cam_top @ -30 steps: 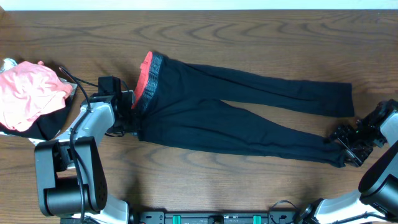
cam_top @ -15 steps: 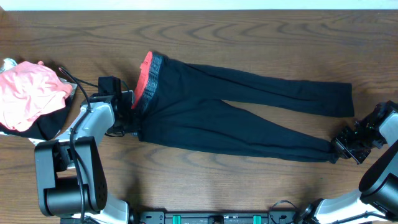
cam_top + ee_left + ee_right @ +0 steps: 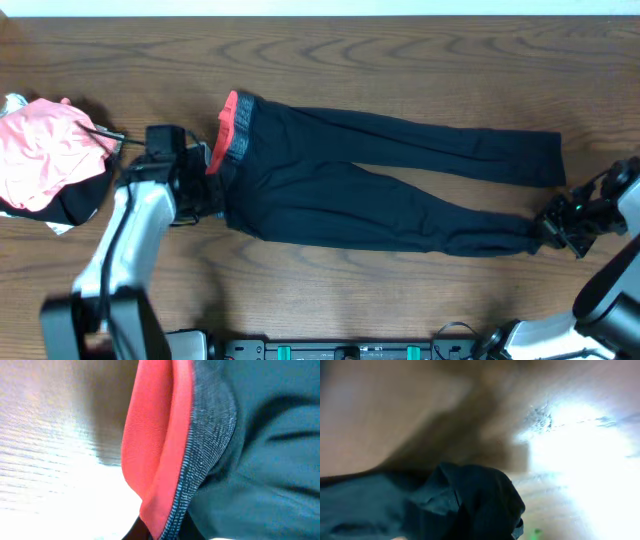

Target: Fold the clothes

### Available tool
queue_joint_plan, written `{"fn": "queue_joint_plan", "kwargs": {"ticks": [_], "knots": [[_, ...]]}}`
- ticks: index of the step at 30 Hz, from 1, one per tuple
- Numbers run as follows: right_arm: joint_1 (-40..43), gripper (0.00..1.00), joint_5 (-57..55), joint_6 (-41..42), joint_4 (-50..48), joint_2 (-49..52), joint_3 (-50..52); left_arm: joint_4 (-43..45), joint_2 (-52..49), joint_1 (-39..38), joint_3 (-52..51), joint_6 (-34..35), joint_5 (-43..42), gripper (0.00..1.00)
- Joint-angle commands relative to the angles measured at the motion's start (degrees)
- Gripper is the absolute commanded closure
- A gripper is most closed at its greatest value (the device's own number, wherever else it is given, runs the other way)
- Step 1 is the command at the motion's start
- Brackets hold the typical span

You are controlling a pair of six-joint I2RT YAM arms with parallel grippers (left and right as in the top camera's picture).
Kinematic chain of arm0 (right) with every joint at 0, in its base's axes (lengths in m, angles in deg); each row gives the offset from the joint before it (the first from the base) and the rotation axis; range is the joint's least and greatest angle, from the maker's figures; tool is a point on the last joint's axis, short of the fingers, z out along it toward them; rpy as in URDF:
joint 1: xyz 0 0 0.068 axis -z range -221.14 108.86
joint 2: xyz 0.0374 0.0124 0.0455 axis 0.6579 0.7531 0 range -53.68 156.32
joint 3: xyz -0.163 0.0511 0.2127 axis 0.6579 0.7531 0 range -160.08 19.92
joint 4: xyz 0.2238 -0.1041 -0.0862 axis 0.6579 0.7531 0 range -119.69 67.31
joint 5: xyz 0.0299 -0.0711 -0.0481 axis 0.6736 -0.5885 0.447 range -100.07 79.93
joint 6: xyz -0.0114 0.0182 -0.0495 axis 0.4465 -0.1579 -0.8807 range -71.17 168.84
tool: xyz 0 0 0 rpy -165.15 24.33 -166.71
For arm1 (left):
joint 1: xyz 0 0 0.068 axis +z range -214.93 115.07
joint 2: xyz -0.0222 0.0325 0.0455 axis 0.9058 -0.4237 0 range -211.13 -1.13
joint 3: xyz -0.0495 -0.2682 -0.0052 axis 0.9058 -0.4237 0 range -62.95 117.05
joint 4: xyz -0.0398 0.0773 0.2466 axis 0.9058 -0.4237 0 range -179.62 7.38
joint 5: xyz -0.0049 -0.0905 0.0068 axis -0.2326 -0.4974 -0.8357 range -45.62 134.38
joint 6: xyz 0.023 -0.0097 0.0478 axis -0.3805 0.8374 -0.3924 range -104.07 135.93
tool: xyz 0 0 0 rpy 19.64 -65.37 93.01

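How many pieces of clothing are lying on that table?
2 for sure: long black leggings with a grey, coral-edged waistband spread across the middle, and a crumpled pink garment at the left edge. Dark fabric beneath it may be a third.

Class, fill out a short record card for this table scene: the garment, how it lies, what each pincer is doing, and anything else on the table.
Garment: black leggings, grey waistband edged in coral-red
Layout: spread lengthwise on the wooden table, waist toward the left arm, both legs toward the right arm
Left pincer: shut on the leggings at the waistband
Right pincer: shut on the leggings at the nearer leg's cuff, fabric bunched
Other items: crumpled pink cloth over dark fabric, at the left end, apart from the leggings
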Motion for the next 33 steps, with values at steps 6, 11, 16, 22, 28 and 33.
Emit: {"fn": "queue_joint_plan", "kwargs": {"ticks": [6,11,16,22,28,33], "knots": [[0.1,0.99,1.6,-1.5,2.6,-11.4,-4.3,-3.9,12.4,0.2,0.0,1.9,-2.7,0.94],[1.6,0.99,0.6,-1.5,2.9,-15.1,-4.3,-6.4,17.2,0.2,0.0,1.9,-0.6,0.94],[5.8,0.99,0.6,-1.5,3.8,-17.2,-4.3,-7.1,21.5,0.3,0.0,3.3,4.4,0.94],[11.8,0.99,1.2,-1.2,4.8,-18.5,-4.3,-7.0,24.2,0.9,0.0,6.3,6.1,0.94],[13.3,0.99,2.4,-0.9,4.5,-18.5,-4.3,-7.0,24.2,3.2,0.0,7.8,6.3,0.94],[13.3,0.99,4.8,-0.8,2.2,-18.5,-4.3,-5.8,24.2,3.8,0.0,7.8,7.4,0.93]]}}
